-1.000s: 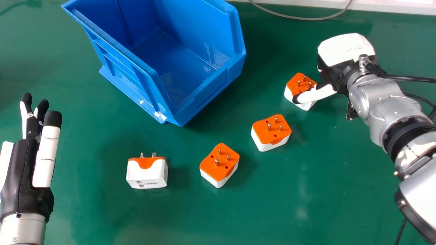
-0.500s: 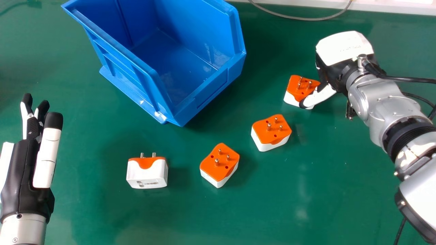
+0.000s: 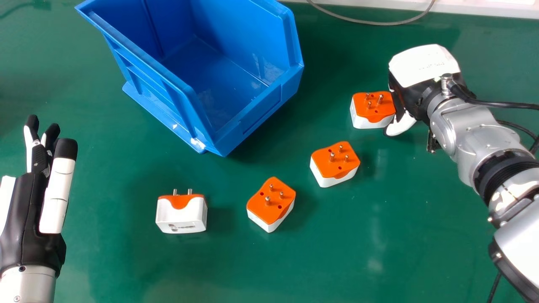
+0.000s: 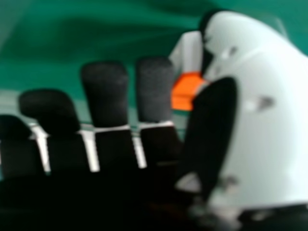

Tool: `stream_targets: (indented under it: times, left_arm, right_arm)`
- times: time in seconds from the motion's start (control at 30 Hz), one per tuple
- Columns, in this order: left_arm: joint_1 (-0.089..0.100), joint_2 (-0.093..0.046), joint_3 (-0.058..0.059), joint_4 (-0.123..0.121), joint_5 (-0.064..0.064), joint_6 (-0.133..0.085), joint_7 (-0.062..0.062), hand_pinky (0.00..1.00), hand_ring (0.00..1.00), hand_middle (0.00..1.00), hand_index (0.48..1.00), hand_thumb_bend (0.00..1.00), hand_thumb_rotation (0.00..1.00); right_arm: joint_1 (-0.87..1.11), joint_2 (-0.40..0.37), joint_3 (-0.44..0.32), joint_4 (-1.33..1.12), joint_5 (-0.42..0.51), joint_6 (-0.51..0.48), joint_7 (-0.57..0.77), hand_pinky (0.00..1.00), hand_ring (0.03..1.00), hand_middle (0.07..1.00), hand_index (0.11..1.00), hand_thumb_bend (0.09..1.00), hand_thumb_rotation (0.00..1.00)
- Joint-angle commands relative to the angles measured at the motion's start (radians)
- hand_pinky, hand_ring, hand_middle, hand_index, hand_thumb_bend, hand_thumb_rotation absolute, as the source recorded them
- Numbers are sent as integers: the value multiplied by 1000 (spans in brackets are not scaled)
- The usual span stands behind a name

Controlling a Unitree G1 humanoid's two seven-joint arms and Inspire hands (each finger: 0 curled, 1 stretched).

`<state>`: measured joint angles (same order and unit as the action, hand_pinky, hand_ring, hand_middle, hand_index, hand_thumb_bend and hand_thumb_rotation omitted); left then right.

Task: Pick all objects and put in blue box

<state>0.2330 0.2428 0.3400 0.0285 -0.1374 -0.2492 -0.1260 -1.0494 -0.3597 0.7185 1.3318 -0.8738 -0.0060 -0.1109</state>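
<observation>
Turned a little on the bench (image 3: 337, 256), the adapter (image 3: 374, 110) beside the right hand (image 3: 414, 90) now sits squarer to the robot than it did a second ago, and the thumb (image 3: 402, 125) has drawn back from across its near face to its near right corner. That hand is closed, its fingers (image 4: 107, 91) slightly apart, with the adapter past the gap between them and the thumb; no firm pinch shows.

To take it well, the hand probably needs to open and shift left until fingers and thumb flank the white body, then close evenly and low, clear of the metal pins. Closing again from the present place would likely catch just the right end and spin or push it away.

The blue box (image 3: 261, 110) stands left of the right hand, well apart, and no adapter lies on the floor that shows inside. Three more wait left of that hand and closer to the robot: a second adapter (image 3: 334, 164), a third adapter (image 3: 271, 203) and, farthest off, a fourth adapter (image 3: 181, 213). The left hand (image 3: 31, 206) is idle at the head view's left, fingers straight.
</observation>
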Motion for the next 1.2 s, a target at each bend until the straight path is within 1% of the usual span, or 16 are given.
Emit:
stream_targets:
  times: [0.0,0.13,0.2,0.3,0.33,0.37,0.4,0.5,0.53,0.57,0.6,0.63,0.73,0.77,0.93,1.17]
  left_arm:
    - [8,-1,11,-17,0,-7,9,1000,1000,1000,1000,819,933]
    - [9,-2,11,-19,-1,-10,8,1000,1000,1000,1000,808,933]
    - [8,-2,11,-18,0,-11,8,1000,1000,1000,1000,803,934]
    - [8,-3,11,-18,-1,-11,9,1000,1000,1000,1000,799,935]
    - [8,-3,10,-18,-1,-11,9,1000,1000,1000,1000,796,935]
    - [7,-3,10,-18,0,-10,10,1000,1000,1000,1000,778,937]
    - [6,-3,10,-17,1,-10,10,1000,1000,1000,1000,771,938]
    - [3,-1,10,-13,4,-11,11,1000,1000,1000,1000,766,939]
    - [2,0,10,-9,5,-13,10,1000,1000,1000,1000,765,940]
    - [1,1,10,-7,5,-13,10,1000,1000,1000,1000,765,940]
    - [0,2,10,-5,6,-13,9,1000,1000,1000,1000,765,940]
    - [0,3,10,-5,7,-13,9,1000,1000,1000,1000,765,940]
    - [0,4,10,-6,9,-13,10,1000,1000,1000,1000,771,943]
    - [0,4,10,-5,9,-13,9,1000,1000,1000,1000,771,943]
    - [-5,6,10,5,10,-20,8,1000,1000,1000,1000,742,948]
    - [-12,7,10,15,13,-21,7,1000,1000,1000,1000,714,949]
  right_arm:
    - [-17,-12,-13,-6,8,7,-3,63,123,205,284,503,375]
    - [-21,-7,-12,-7,5,25,12,88,149,231,319,527,405]
    - [-23,-5,-7,-9,-2,41,15,128,193,271,400,547,418]
    - [-27,0,15,-5,-25,81,30,169,241,313,437,557,424]
    - [-29,1,22,-4,-31,93,37,220,300,368,479,569,430]
    - [-32,3,31,-2,-38,107,48,351,443,503,575,601,456]
    - [-36,5,39,2,-44,125,61,398,494,551,609,613,465]
    - [-48,15,56,5,-62,184,100,453,550,604,651,626,477]
    - [-50,19,66,5,-72,206,107,516,613,665,701,646,488]
    - [-52,23,75,4,-80,228,109,516,613,665,701,646,488]
    - [-52,27,86,4,-89,250,106,574,669,720,745,666,493]
    - [-50,29,96,3,-99,265,100,574,669,720,745,666,493]
    - [-45,31,110,-3,-111,286,76,703,777,819,827,717,510]
    - [-43,31,110,-7,-108,289,66,703,777,819,827,717,510]
    - [-31,24,68,-32,-64,255,-33,901,927,941,943,836,520]
    - [-3,-8,-21,-55,10,89,-213,965,981,985,986,905,470]
